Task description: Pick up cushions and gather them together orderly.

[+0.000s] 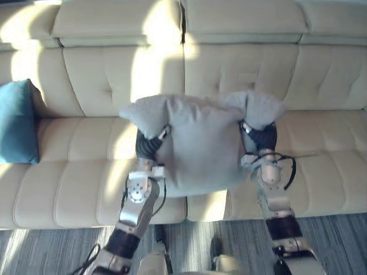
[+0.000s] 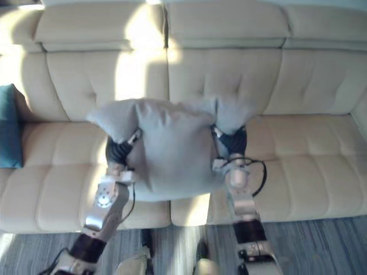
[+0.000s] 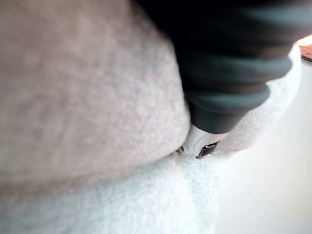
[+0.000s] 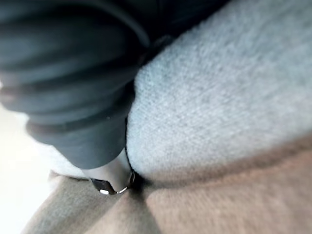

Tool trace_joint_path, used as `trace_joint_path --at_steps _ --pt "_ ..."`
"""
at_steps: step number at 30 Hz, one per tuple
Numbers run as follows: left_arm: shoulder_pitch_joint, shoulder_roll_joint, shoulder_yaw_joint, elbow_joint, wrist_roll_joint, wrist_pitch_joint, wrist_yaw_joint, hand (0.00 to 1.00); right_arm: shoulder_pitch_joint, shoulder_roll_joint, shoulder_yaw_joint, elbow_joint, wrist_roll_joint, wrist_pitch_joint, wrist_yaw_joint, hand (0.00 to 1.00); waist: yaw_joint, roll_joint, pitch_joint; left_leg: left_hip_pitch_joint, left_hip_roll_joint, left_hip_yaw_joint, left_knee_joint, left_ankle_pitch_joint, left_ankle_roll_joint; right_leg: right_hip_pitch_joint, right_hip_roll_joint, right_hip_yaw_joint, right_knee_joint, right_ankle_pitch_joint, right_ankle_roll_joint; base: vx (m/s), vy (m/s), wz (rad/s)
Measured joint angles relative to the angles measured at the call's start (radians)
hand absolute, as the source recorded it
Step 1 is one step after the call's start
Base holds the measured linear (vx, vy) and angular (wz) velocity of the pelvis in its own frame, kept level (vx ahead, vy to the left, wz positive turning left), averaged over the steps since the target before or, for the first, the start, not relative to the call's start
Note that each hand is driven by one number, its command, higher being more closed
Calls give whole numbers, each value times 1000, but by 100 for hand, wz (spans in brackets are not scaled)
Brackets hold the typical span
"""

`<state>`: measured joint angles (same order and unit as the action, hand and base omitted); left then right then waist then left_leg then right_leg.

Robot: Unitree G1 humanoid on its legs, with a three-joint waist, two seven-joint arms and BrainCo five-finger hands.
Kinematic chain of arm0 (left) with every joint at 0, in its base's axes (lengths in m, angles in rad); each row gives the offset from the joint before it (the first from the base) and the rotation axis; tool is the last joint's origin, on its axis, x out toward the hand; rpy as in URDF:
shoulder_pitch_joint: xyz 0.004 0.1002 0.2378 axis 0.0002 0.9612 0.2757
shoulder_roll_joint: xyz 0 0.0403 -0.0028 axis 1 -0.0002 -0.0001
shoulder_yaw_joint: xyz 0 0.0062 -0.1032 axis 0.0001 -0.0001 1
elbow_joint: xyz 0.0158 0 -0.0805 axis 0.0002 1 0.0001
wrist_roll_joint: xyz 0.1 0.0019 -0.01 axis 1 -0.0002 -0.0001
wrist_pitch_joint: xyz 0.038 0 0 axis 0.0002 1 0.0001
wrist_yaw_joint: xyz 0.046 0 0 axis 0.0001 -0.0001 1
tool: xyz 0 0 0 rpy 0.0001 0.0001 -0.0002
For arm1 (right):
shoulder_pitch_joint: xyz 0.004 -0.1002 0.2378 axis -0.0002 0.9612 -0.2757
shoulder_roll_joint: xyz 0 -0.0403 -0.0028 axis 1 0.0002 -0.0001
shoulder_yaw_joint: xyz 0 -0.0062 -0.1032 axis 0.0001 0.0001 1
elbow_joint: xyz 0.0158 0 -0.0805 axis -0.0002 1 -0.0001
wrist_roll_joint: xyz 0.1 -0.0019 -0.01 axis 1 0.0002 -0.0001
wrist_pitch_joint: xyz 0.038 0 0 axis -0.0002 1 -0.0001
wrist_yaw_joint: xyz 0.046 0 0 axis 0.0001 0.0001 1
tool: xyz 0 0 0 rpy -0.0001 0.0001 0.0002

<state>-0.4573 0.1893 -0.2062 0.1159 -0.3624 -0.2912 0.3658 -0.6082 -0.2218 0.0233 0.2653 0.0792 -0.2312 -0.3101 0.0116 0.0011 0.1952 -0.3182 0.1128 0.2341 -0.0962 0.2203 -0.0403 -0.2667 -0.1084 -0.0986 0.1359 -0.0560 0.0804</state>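
A large grey cushion [image 1: 200, 143] hangs in front of the cream sofa [image 1: 327, 172], held between both hands. My left hand [image 1: 148, 144] grips its left side under a bunched upper corner. My right hand [image 1: 262, 137] grips the right side the same way. Each wrist view has a silver, dark-tipped thumb [image 3: 202, 146] [image 4: 112, 180] sunk into a fold of the grey cloth; the other fingers are buried in the cushion. A teal cushion [image 1: 16, 123] leans against the backrest at the sofa's far left.
The sofa seat [image 1: 74, 172] runs the whole width, with tufted back cushions behind. Grey striped carpet [image 1: 338, 240] lies in front of the sofa.
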Motion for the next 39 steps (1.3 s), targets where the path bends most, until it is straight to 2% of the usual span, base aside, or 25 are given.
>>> trace_joint_path --at_steps 2,5,8,10,11,14,18,22,23,24,29,34,37,39 --pt "-133 31 30 75 7 -10 42 100 -156 -21 2 70 -17 2 -39 100 4 2 29 -54 1 2 8 10 6 -69 -3 6 37 0 1 -116 14 -6" --pt "-314 70 73 187 7 -29 99 100 -390 -48 9 182 -64 7 -95 100 12 8 104 -82 -3 6 12 26 10 -120 -13 15 77 -1 3 -64 12 -5" --pt "-513 116 102 303 7 -49 139 100 -601 -87 22 266 -124 12 -144 100 21 26 153 -152 -9 2 14 46 15 -210 -19 16 121 -2 4 -14 -4 -1" --pt "-578 133 103 342 8 -52 146 100 -656 -96 22 293 -136 16 -160 100 22 29 177 -168 -10 -1 17 51 15 -232 -21 15 139 -2 4 -3 -5 2" --pt "-660 160 102 405 8 -53 148 100 -725 -102 22 351 -155 18 -180 100 16 34 209 -194 -10 -17 37 51 15 -253 -26 3 149 -2 4 -15 -20 4" --pt "-792 198 101 497 8 -53 150 100 -832 -106 22 441 -156 25 -204 100 3 35 248 -256 -10 -32 49 56 13 -318 -30 0 172 -2 4 -5 -7 2" --pt "-871 209 99 569 5 -51 128 100 -891 -117 22 503 -131 42 -206 100 -8 36 294 -316 -9 -44 55 64 14 -380 -34 -5 189 -2 4 8 -4 3" --pt "-885 209 98 626 3 -49 100 100 -902 -109 20 543 -100 43 -202 100 -10 36 307 -374 -7 -49 66 64 14 -438 -36 -3 201 -2 4 41 -19 0" --pt "-894 209 99 629 1 -52 100 0 -908 -107 18 541 -99 41 -202 100 -10 35 308 -383 -7 -49 67 64 14 -449 -37 -2 205 -2 4 51 -14 -4" --pt "-924 211 101 636 -11 -54 101 0 -929 -107 11 538 -97 38 -204 0 -10 36 309 -401 -6 -47 71 65 13 -469 -37 1 209 -2 4 40 -11 -4" --pt "-957 217 137 659 -14 -57 101 0 -944 -101 -42 525 -57 30 -221 0 -8 35 309 -431 -3 -36 74 67 11 -503 -36 10 211 -2 4 37 -14 -6" --pt "-958 218 201 640 -33 -65 96 0 -906 -116 -66 426 13 27 -234 0 -7 34 310 -461 1 -26 86 66 10 -541 -35 19 230 0 5 23 -12 -5" --pt "-923 238 214 624 -82 -63 39 0 -847 -178 -112 388 89 25 -208 0 -2 34 310 -461 1 -27 103 66 10 -538 -40 11 247 0 5 19 -29 7" --pt "-851 287 243 596 -141 -48 -27 0 -753 -276 -171 329 186 21 -153 0 1 33 310 -444 2 -26 113 63 7 -531 -45 3 278 -1 5 -1 -38 5"
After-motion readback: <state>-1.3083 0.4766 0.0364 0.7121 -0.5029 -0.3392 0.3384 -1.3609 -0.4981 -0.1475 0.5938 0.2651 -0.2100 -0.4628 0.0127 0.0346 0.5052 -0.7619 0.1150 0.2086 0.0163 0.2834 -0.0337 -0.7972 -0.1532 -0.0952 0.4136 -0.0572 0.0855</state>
